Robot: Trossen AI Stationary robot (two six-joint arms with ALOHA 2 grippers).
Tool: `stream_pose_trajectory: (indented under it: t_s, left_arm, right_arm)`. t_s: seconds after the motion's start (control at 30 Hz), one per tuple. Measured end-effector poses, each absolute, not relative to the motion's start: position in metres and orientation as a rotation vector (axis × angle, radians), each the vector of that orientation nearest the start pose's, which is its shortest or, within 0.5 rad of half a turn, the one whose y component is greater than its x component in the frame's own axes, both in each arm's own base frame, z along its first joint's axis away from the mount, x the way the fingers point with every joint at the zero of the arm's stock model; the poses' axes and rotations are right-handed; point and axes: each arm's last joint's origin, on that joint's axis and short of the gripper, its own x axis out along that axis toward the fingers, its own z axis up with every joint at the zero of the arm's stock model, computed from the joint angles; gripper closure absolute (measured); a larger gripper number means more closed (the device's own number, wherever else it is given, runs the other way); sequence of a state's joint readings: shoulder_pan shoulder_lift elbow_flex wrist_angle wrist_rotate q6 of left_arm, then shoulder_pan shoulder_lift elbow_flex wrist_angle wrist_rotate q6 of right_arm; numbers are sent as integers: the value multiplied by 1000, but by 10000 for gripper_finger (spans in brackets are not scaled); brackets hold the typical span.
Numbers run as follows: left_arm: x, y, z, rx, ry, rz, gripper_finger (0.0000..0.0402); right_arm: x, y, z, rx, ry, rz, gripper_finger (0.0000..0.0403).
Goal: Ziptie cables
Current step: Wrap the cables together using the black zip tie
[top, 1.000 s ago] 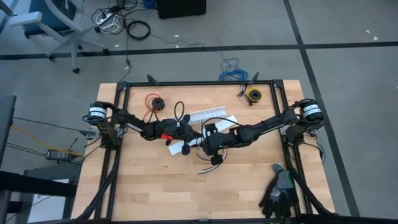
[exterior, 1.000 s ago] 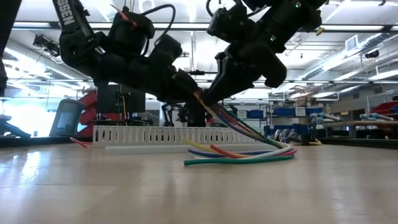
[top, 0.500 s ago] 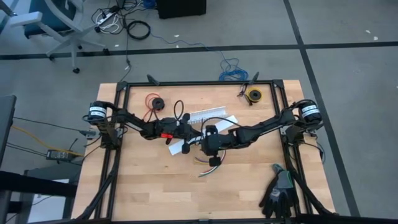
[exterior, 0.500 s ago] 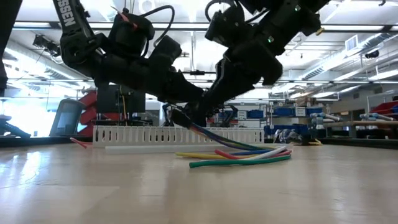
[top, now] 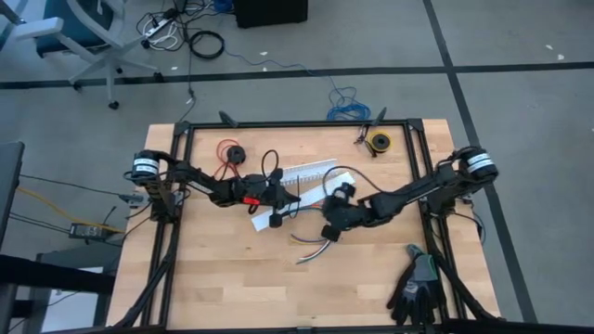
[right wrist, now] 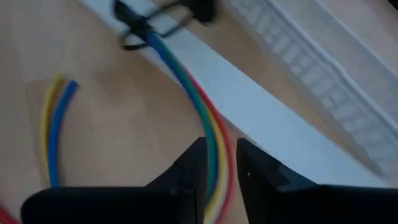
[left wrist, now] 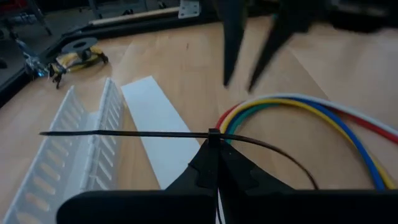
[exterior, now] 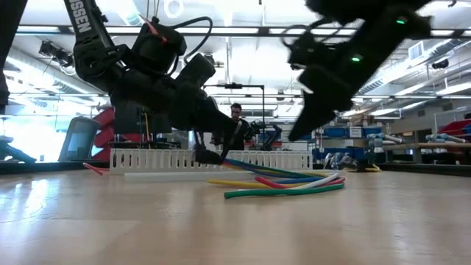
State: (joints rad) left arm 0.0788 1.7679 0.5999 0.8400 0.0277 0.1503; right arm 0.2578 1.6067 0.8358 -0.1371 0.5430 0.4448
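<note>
The cables (top: pixel 314 243) are a curved bundle of coloured wires lying on the table (exterior: pixel 287 184) near its middle. Their left end rises a little to my left gripper (exterior: pixel 208 154), which is shut low over the wood. The ziptie (left wrist: pixel 124 133), a thin dark strip, crosses that gripper's tips (left wrist: pixel 213 140) and curves off beside the wires. My right gripper (exterior: pixel 302 129) is slightly open and raised over the bundle. In its own view the fingers (right wrist: pixel 217 162) stand above the cables (right wrist: pixel 199 106), apart from them. My left gripper pinches the ziptie at its small square head (left wrist: pixel 213 132), between the very tips of the shut fingers. The strip lies across the fingers and sticks out level on one side. The cables' end (left wrist: pixel 225 124) meets the same spot; whether the fingers also pinch it is hidden.
A white slotted channel (top: pixel 306 172) and a flat white strip (left wrist: pixel 155 124) lie just beyond the grippers. A red wire spool (top: pixel 229 151) and a yellow spool (top: pixel 379 141) sit near the far edge. Black gloves (top: pixel 413 288) lie at the near right corner.
My right gripper has moved sideways above the cables, toward the table's right edge. My left gripper has gone down slightly, bringing the held end of the bundle a little nearer the table. The rest of the wires stayed lying on the wood.
</note>
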Motion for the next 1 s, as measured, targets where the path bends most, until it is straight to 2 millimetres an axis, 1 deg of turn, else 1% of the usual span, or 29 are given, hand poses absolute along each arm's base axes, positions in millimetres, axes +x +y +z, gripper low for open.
stream_pose_trajectory:
  t_s: [0.07,0.17,0.3,0.37,0.43,0.5,0.57,0.63,0.7,0.83,1.0]
  left_arm:
    - [313,24,129,131,337,25,396]
    - [313,24,129,130,336,24,396]
    - [313,24,129,130,330,22,396]
    - [314,23,129,130,327,21,396]
    - [314,23,130,132,323,21,396]
    - [314,23,132,133,304,14,396]
    - [315,23,134,138,277,1,396]
    - [316,23,136,168,252,-4,396]
    - [316,23,139,194,226,-5,396]
    - [317,23,143,217,184,-1,396]
    - [317,23,143,219,187,-2,396]
  right_arm:
    - [279,62,166,93,725,-482,336]
    - [247,56,171,150,641,-551,340]
    - [205,40,171,290,527,-591,345]
    - [190,32,169,387,427,-588,346]
    - [183,24,164,488,335,-518,348]
    - [181,15,160,534,260,-399,348]
    - [180,5,156,515,206,-302,348]
    - [183,-9,153,480,187,-281,349]
    - [187,-24,151,444,216,-269,349]
    - [201,-47,149,387,269,-156,351]
    - [226,-59,150,317,220,-81,351]
